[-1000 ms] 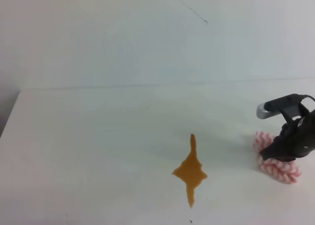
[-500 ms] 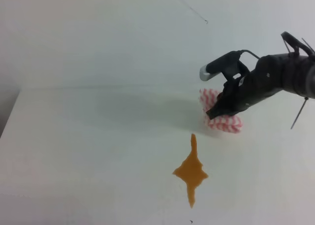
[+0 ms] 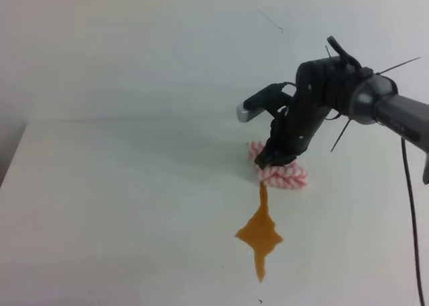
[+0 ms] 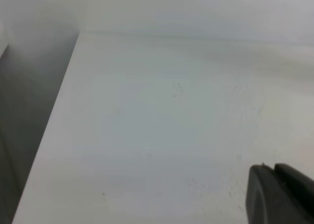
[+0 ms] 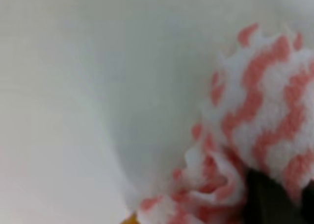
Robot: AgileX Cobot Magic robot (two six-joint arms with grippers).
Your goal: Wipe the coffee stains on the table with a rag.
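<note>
Right claw (image 3: 273, 160) is clamped on the rag (image 3: 281, 173), pink & white zigzag cloth bunched up in its grip. Rag sits at the far tip of the coffee stain (image 3: 260, 231), right at the thin upper spike, touching it or nearly so; can't tell from the high view if the cloth is pressed flat on the worktop (image 3: 120, 199) or just skimming it. Wrist view confirms: rag (image 5: 245, 136) fills the right side, dark claw finger (image 5: 267, 199) buried in the folds, and a sliver of orange (image 5: 130, 218) peeking in at the bottom edge.

Stain looks whole, diamond body & both spikes intact, so I'd say we're at the very start of the wipe: rag fetched, brought to the puddle, no liquid taken up yet.

Next move, as I judge it: press the cloth down firm & drag it toward the camera along the length of the stain, through the wide middle to the near spike. Needs steady downward pressure and a tight grip so the rag doesn't roll or smear the liquid sideways.

Left claw (image 4: 282, 194): only a dark corner shows in its own cam, over bare worktop, well away from the action. Open or not, can't tell.
</note>
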